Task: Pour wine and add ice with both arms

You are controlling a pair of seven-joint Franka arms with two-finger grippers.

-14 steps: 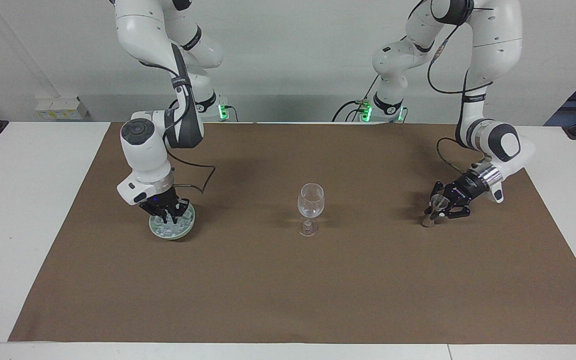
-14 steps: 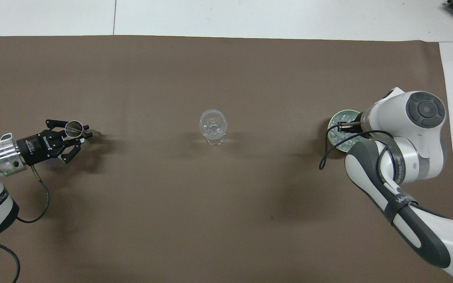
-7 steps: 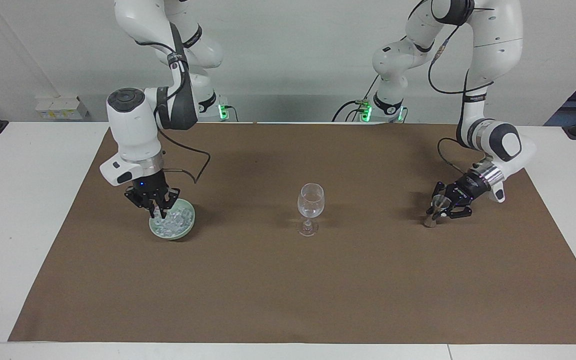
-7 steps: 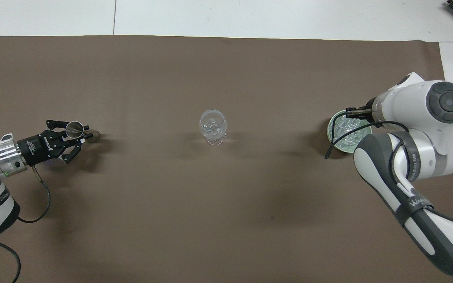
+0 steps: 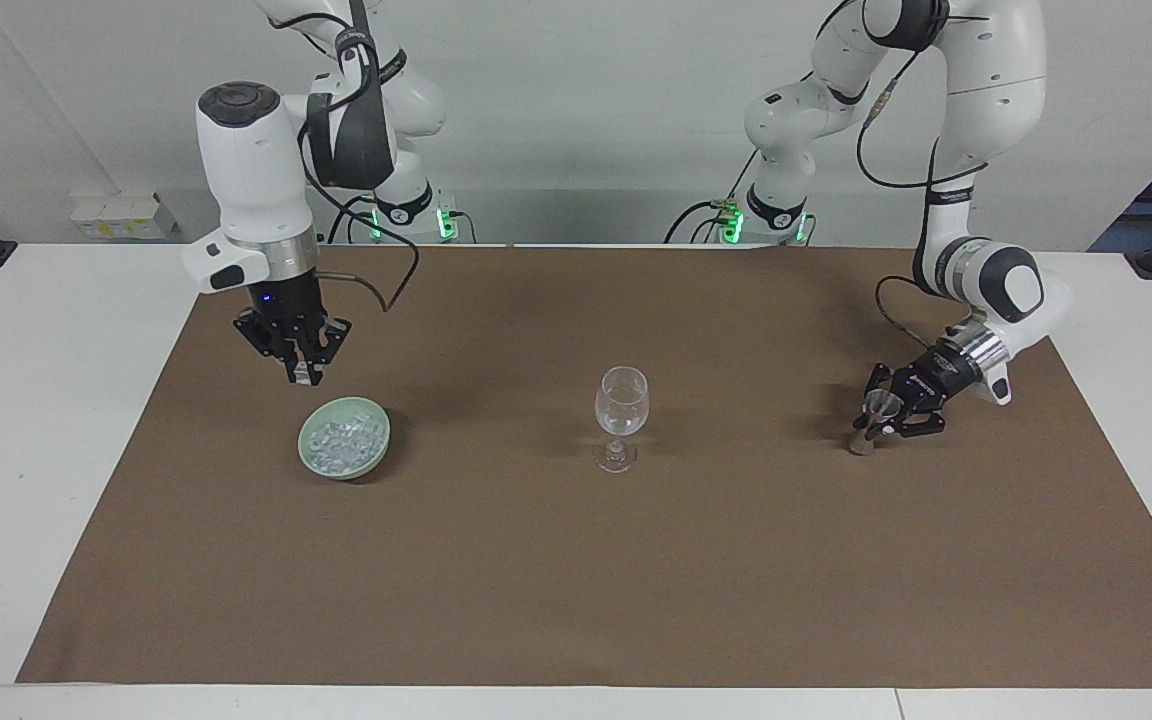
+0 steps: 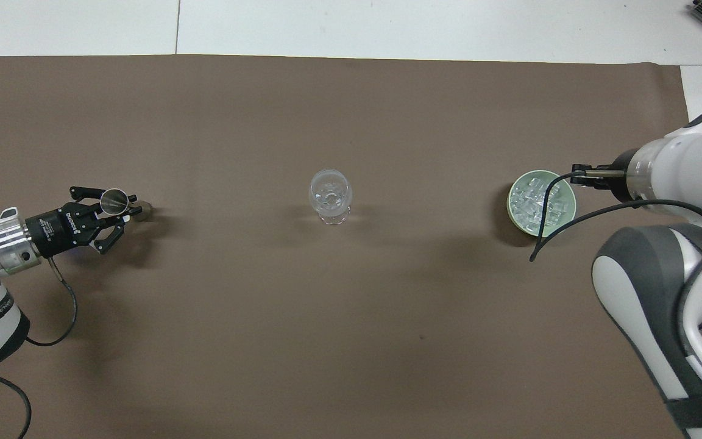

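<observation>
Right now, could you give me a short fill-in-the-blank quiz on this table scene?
1. The ice lies in a pale green ____.
2. The wine glass stands ____ on the brown mat.
3. The left claw is shut on a small ____ cup.
4. The right claw hangs in the air over the mat beside the ____.

Missing words: bowl; upright; metal; bowl

My arms [image 5: 986,90] are glossy white shells with dark grey padded panels on the forearms and round grey caps at the elbow joints, plus black cables looping loose along each one. Each wrist ends in a shiny silver ring, then a black skeletal two-fingered hand; my left hand [image 5: 886,412] has small white lettering on its body, and my right hand [image 5: 298,368] shows a tiny blue light just above it. Green lights glow at both bases.
</observation>
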